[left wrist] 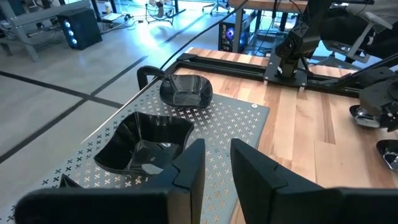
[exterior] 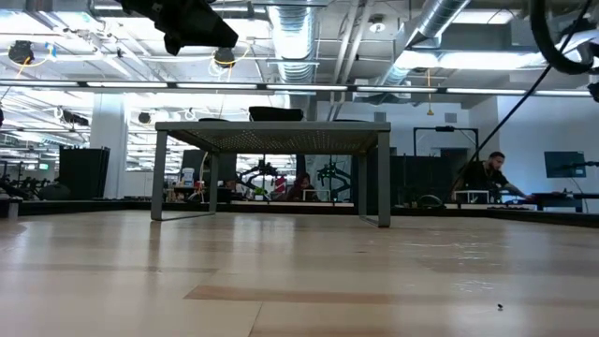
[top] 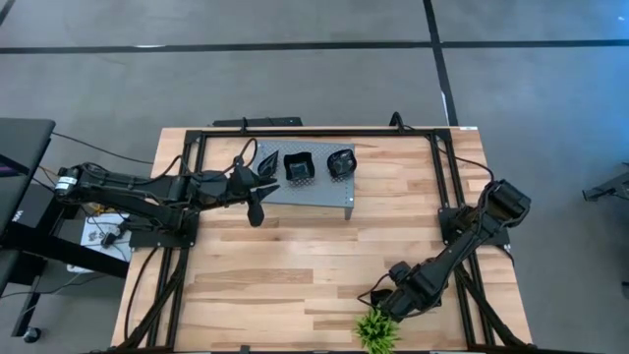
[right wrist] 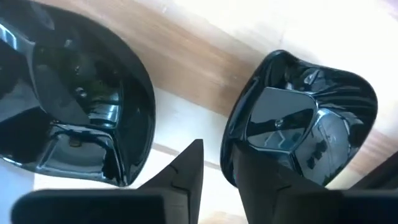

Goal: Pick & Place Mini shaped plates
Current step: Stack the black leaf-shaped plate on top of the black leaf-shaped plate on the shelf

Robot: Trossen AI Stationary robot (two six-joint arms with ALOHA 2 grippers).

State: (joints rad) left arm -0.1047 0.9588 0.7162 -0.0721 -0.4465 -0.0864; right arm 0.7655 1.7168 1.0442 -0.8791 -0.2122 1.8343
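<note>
Directly ahead of the right hand (right wrist: 214, 165), its fingers parted and holding nothing, two mini shaped plates lie on the surface: one (right wrist: 308, 127) just beyond its fingertips, another (right wrist: 71, 99) off to one side. It seems the nearer arm for both; the left hand (left wrist: 214, 165), partly open and empty, hovers at the grey stand (left wrist: 239, 121) beside a squarish dish (left wrist: 146, 146).

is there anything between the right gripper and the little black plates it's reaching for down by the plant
Nothing visible. The right wrist view shows the right gripper directly over two black plates, one on each side of its fingers, with only bare table between. The plant sits beside the gripper at the table's near edge, not in its path.
</note>
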